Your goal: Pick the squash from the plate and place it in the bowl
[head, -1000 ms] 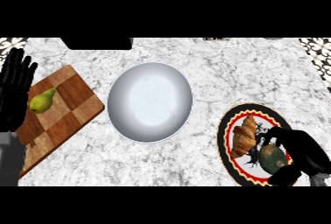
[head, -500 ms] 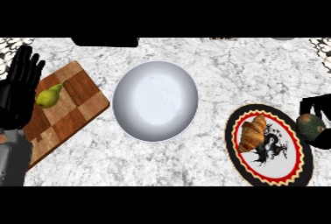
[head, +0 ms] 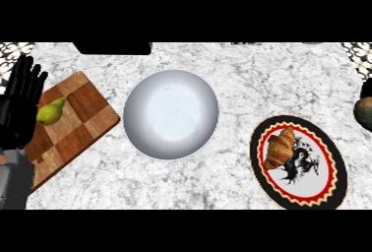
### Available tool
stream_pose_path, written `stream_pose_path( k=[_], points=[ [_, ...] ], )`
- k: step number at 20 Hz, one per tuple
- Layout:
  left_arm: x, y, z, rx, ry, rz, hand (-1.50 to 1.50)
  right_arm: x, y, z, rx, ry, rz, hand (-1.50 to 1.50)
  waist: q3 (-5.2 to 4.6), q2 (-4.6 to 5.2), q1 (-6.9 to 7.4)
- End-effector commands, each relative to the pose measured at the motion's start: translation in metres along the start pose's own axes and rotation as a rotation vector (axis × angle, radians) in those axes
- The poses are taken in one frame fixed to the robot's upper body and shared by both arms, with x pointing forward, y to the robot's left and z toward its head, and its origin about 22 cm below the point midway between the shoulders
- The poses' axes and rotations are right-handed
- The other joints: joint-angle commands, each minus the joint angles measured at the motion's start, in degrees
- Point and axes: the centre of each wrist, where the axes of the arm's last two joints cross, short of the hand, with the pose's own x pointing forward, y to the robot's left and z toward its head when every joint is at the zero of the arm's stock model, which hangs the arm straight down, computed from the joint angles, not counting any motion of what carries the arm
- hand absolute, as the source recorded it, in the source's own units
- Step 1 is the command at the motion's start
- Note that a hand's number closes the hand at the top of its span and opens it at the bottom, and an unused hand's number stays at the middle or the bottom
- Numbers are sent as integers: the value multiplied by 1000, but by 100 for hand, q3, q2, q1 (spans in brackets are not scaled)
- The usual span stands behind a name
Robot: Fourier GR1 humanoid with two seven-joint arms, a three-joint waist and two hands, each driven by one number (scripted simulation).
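Observation:
The dark green squash (head: 364, 110) shows only partly at the view's right edge, lifted off the plate, with my right hand (head: 365, 89) curled round it; most of that hand is out of view. The round plate (head: 331, 160) with a red and black rim lies at the lower right and carries a brown croissant (head: 280, 147). A large white bowl (head: 171, 113) sits in the middle of the counter, with nothing in it. My left hand (head: 18, 106) rests open at the left edge, fingers up.
A checkered wooden cutting board (head: 80, 123) lies at the left with a green pear (head: 50, 111) on it, partly behind my left hand. A dark object (head: 112, 47) sits at the counter's far edge.
My right hand has carried the squash up off the plate and further right, nearly out of view. The view has shifted slightly. The left hand stays still.

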Motion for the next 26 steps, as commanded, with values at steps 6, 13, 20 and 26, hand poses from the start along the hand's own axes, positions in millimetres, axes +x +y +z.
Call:
stream_pose_path(
  k=[6,13,20,26],
  points=[
    [-7,2,6,-4,18,-11,0,22,-102,10,-205,-254,-137,150,-11,-59,-146],
    [-1,5,2,34,25,-21,0,80,-151,11,-225,-460,-346,150,-20,-103,-210],
    [4,12,0,14,-1,-10,0,145,-177,9,-151,-507,-445,150,-13,-63,-115],
    [-6,1,3,10,-12,6,0,237,-169,1,-106,-530,-482,150,-14,-57,-108]
  ],
)
